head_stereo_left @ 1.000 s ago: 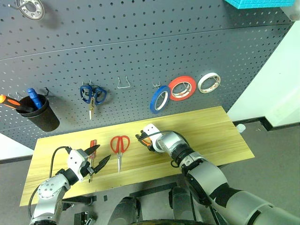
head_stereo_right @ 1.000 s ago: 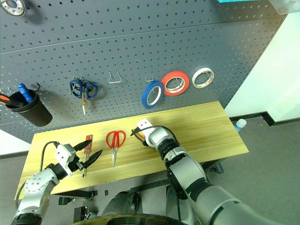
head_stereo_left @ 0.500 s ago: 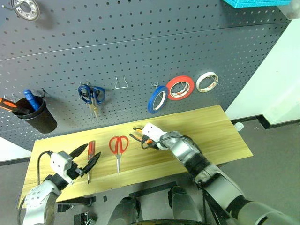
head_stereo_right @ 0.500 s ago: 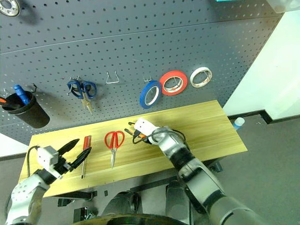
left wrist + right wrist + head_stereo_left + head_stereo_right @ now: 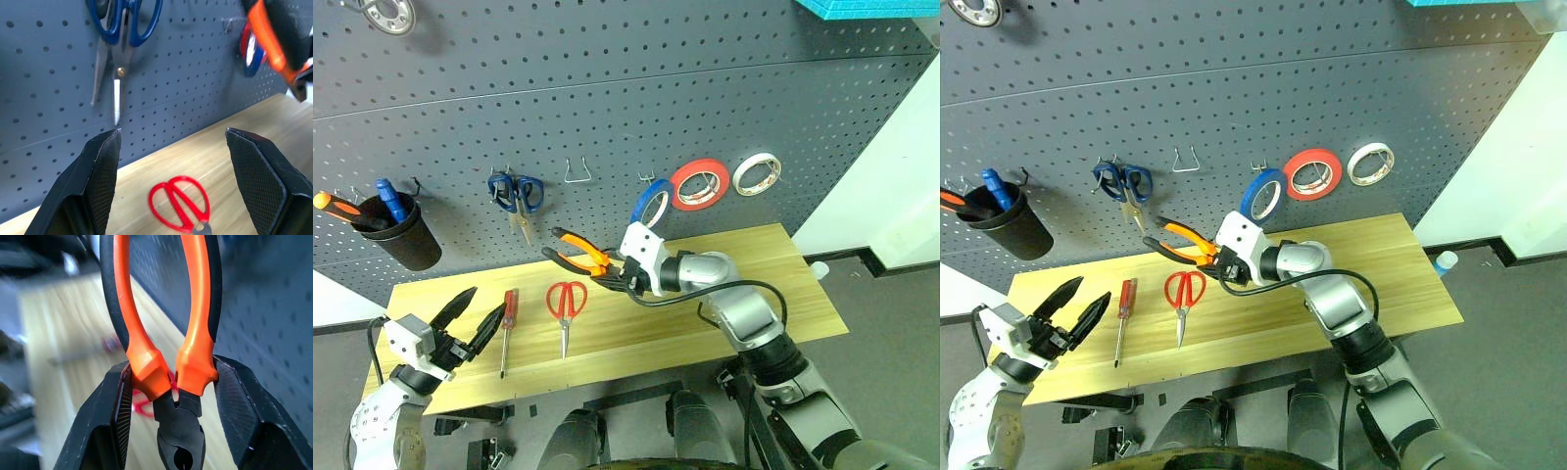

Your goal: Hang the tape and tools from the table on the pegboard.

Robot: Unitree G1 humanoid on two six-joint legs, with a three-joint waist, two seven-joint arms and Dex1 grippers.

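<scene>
I've got the pliers (image 5: pixel 579 257) pinched in my right gripper (image 5: pixel 619 277), off the table (image 5: pixel 754 274). Tape (image 5: pixel 649 209) hangs above it; scissors (image 5: pixel 566 305) and screwdriver (image 5: pixel 506 328) lie below. Left gripper (image 5: pixel 465 323) spread, empty.

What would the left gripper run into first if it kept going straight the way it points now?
Probably the pegboard, just below the blue-handled scissors. The open left gripper aims at that panel, passing above the red-handled scissors on the table. Depth is hard to judge.

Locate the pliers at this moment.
The pliers are off the table, clamped in the right gripper, handles toward the blue-handled scissors.
</scene>
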